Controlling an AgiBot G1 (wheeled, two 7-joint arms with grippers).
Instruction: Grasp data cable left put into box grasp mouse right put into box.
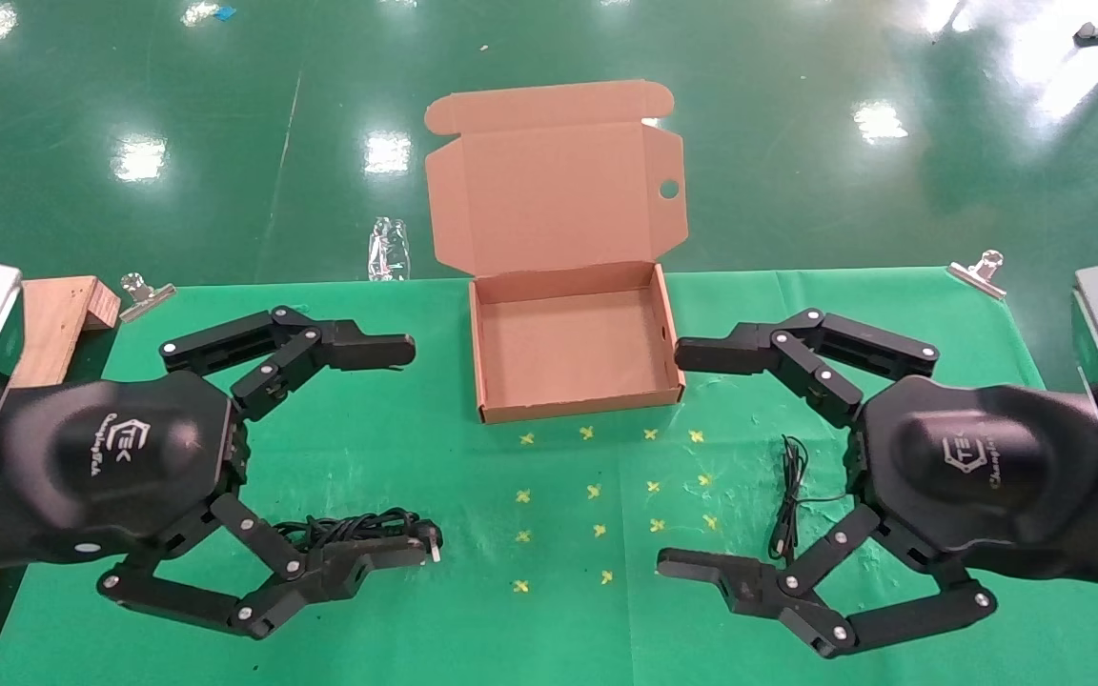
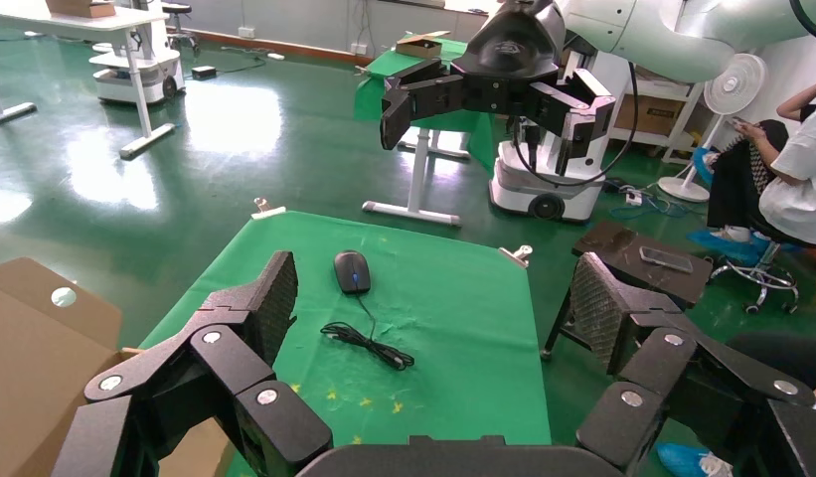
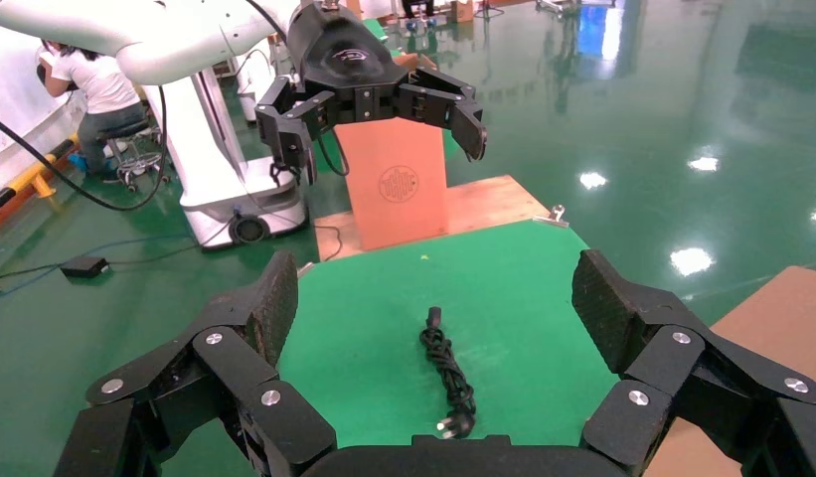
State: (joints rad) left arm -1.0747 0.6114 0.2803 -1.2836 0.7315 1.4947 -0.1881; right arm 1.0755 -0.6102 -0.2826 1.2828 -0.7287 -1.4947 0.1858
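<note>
The brown box stands open at the table's far middle, its lid raised behind it. The data cable lies coiled on the green cloth at the near left, its plug pointing toward the centre. My left gripper hovers open over it, empty. The right wrist view shows the data cable whole. In the head view my open, empty right gripper hides the mouse; only its thin cord shows. The left wrist view shows the mouse lying flat, cord bundled beside it.
Yellow cross marks dot the cloth in front of the box. Metal clips hold the cloth's far corners. A wooden board lies at the left edge. A clear plastic item sits on the floor behind the table.
</note>
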